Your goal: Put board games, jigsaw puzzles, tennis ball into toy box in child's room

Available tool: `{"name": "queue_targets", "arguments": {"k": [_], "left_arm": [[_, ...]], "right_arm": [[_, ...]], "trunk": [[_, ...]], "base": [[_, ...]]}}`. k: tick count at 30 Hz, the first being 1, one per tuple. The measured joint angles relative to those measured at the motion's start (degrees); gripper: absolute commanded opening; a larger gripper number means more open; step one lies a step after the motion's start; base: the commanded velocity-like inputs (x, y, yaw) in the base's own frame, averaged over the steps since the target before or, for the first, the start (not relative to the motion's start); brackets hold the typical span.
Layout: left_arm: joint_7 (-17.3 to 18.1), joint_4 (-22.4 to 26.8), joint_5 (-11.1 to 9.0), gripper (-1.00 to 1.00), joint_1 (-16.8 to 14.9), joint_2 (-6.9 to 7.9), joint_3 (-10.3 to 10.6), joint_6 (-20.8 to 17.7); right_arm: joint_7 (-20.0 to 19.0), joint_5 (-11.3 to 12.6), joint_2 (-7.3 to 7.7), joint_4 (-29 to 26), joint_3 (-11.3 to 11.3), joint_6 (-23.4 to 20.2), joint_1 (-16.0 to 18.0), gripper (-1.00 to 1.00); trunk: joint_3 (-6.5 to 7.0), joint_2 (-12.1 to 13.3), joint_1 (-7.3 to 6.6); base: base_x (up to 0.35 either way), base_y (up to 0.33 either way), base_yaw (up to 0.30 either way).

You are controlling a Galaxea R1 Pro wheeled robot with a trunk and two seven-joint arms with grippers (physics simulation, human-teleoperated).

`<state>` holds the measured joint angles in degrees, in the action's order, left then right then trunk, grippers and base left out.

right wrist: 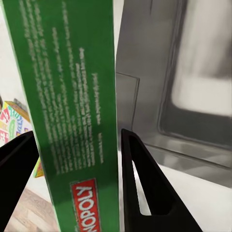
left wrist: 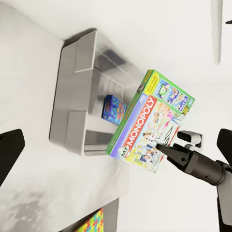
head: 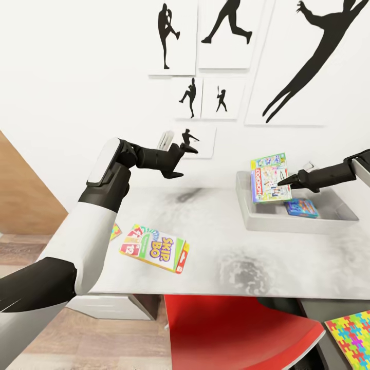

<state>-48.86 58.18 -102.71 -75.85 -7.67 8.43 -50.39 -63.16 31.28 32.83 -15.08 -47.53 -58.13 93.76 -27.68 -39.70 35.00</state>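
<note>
Our right pincer (head: 281, 181) pinches the Monopoly box (head: 270, 178) above the bin (head: 246, 213) at right; we should lower it flat beside the blue box (head: 301, 207) before releasing.

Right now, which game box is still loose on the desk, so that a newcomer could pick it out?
On the long light grey desk top, look away from the shallow pale grey toy bin toward the near front edge by the white left arm. The flat white-green-red box lettered SKIP BO lies there; the other two game boxes are at the bin.
</note>
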Motion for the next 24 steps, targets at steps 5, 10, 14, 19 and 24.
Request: {"name": "queue_targets", "arguments": {"k": [5,10,14,19,24], "left_arm": [[0.0,0.2,0.0,1.0,-0.2,-0.06,0.0,0.0],[0.0,0.6,0.0,1.0,-0.3,-0.1,0.0,0.0],[0.0,0.8,-0.1,1.0,-0.5,-0.13,-0.1,0.0],[0.0,0.9,-0.1,1.0,-0.7,-0.24,-0.1,0.0],[0.0,2.0,-0.2,1.0,-1.1,-0.3,-0.1,0.0]], "right_arm": [[0.0,0.0,-0.02,0.0,0.0,0.0,0.0,-1.0],[0.0,0.0,-0.14,-0.1,0.0,0.0,0.0,-1.0],[0.0,0.0,-0.27,-0.1,0.0,0.0,0.0,-1.0],[0.0,0.0,-0.37,-0.2,0.0,0.0,0.1,-1.0],[0.0,0.1,-0.46,-0.2,0.1,0.0,0.9,-1.0]], "trunk": [[-0.47,0.0,0.0],[-0.94,0.0,0.0],[-1.32,0.0,0.0],[-1.78,0.0,0.0],[-2.25,0.0,0.0]], "base": [[0.0,0.0,0.0],[0.0,0.0,0.0],[0.0,0.0,0.0],[0.0,0.0,0.0],[0.0,0.0,0.0]]}}
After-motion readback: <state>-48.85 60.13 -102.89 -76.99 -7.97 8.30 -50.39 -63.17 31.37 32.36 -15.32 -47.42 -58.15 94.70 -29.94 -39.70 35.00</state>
